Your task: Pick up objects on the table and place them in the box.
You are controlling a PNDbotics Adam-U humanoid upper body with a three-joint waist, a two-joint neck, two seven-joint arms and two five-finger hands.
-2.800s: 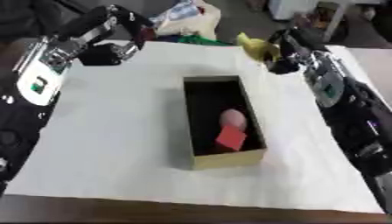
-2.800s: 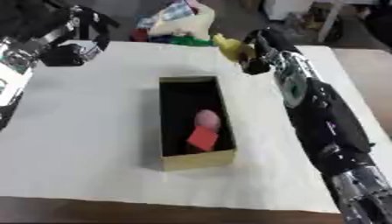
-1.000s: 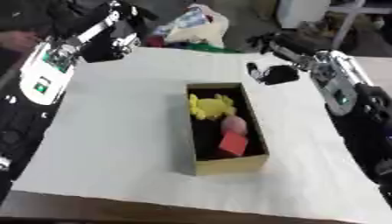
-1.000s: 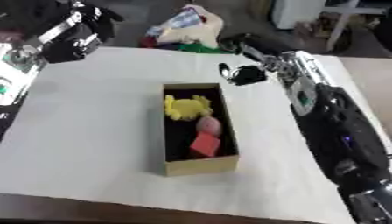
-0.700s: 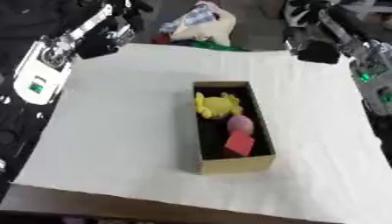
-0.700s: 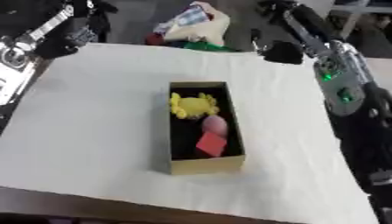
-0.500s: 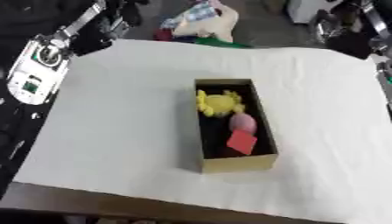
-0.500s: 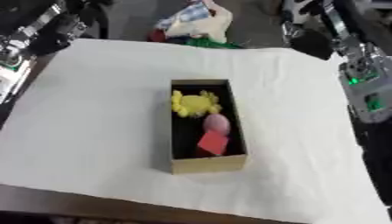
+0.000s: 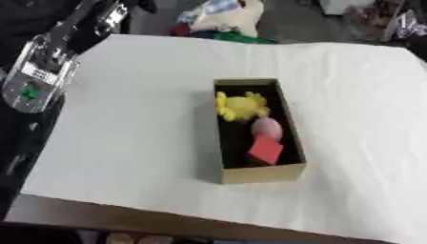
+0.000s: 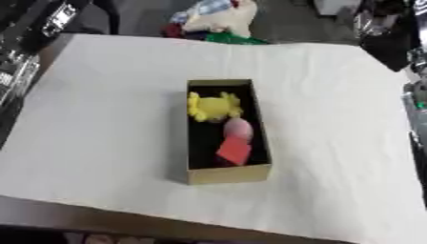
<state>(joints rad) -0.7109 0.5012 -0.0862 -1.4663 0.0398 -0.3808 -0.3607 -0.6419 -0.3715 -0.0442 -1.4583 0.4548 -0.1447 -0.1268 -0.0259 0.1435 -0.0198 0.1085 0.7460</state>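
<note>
- Step: between picks, as I read it. Box [image 9: 259, 174] sits mid-table on the white cloth [image 9: 133, 124] and holds three things: yellow toy [image 9: 240, 106] at the far end, pink egg shape [image 9: 266, 127] in the middle, red block [image 9: 266, 149] nearest the camera.
- Nothing loose on the cloth around the box.
- Only candidates left: pile [image 9: 218, 19] at the far table edge, white, green and red bits, can't resolve single items.
- Next move, my guess: reach to that pile, get fingers around one piece, carry it over the open box and drop it in the free near end.
- Left arm [image 9: 46, 71] comes in along the left edge, raised off the table; left robot hand in view at the top left, fingers open.
- Right arm [image 10: 399, 40] is a dark blur at the top right corner, well clear of the box; right robot hand not visible, can't tell its state.
</note>
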